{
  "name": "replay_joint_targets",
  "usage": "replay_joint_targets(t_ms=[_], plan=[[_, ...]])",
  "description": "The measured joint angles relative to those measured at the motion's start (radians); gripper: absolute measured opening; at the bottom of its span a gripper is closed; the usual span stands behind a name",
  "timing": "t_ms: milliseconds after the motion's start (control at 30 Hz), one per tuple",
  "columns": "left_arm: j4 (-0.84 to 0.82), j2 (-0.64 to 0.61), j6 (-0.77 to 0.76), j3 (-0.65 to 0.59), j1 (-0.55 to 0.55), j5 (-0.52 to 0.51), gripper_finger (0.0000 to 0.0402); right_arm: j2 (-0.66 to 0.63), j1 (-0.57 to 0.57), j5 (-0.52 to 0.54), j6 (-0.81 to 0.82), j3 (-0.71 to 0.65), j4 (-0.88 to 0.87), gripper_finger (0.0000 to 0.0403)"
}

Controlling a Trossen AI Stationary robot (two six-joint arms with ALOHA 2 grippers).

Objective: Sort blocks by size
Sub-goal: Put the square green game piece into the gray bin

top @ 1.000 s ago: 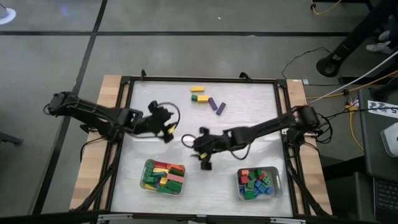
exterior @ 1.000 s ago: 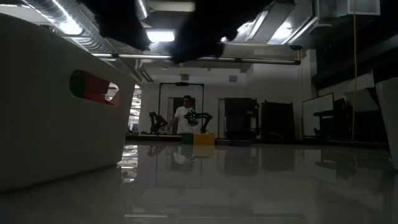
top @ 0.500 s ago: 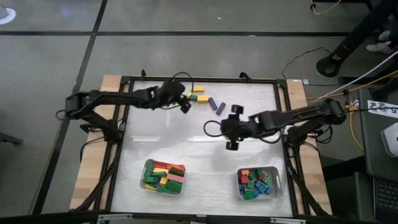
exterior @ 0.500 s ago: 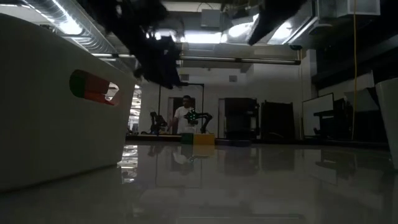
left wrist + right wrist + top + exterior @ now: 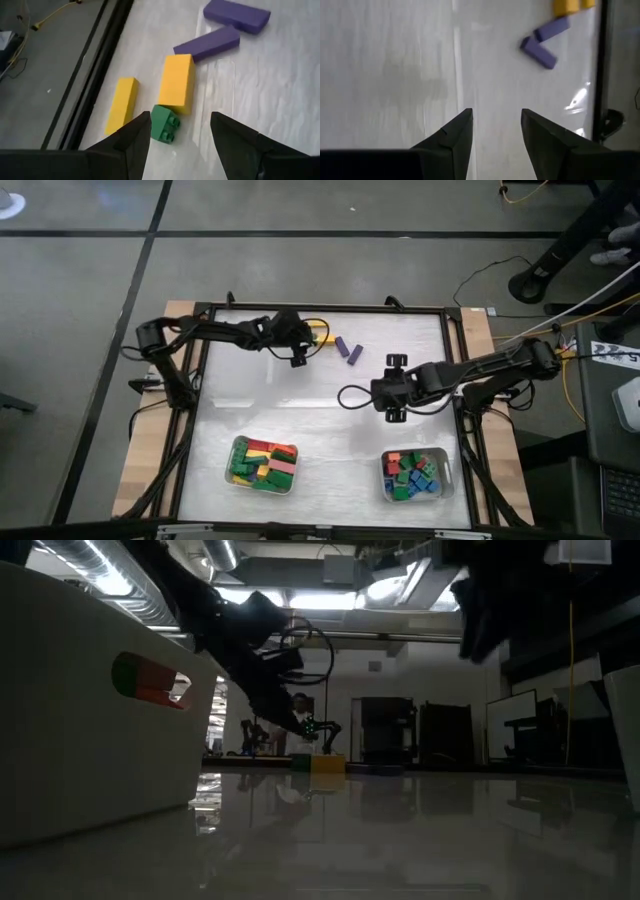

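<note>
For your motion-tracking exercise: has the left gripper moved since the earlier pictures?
Yes. In the high view the left gripper has travelled from mid-table toward the far edge, away from the left tray, and now hangs open by the loose blocks.

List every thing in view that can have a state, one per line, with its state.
left gripper: open, empty, above the green block.
right gripper: open, empty, over bare table.
green block: loose, touching a yellow block's end.
two yellow blocks: loose, flat.
two purple blocks: loose, touching each other.
left tray: holds blocks.
right tray: holds blocks.
</note>
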Motion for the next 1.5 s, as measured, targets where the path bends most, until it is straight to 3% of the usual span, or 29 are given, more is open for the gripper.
replay_joint_targets(t_ms=[233,433,733,1100,1200,1433,1500], plan=[[0.006,0.046,0.066,0.000,0.007,0.026,0.0194,0.001,0.000,-0.014,0.002,-0.158,0.126,0.0168],[0.104,0.094,0.066,0.000,0.031,0.026,0.0194,0.001,0.000,-0.116,0.004,-0.236,0.231,0.0168],[0.112,0.164,0.064,0.048,0.062,0.057,0.0194,0.001,0.000,-0.137,0.004,-0.256,0.241,0.0168],[0.006,0.211,0.043,0.089,0.109,0.115,0.0194,0.001,0.000,-0.137,0.002,-0.256,0.238,0.0168],[0.010,0.211,0.042,0.089,0.109,0.122,0.0177,0.001,0.000,-0.137,0.000,-0.255,0.237,0.0168],[0.020,0.211,0.055,0.090,0.105,0.123,0.0084,0.001,0.000,-0.137,-0.001,-0.255,0.237,0.0168],[0.020,0.211,0.029,0.090,0.104,0.122,0.0081,0.001,0.000,-0.137,-0.001,-0.255,0.237,0.0168]])
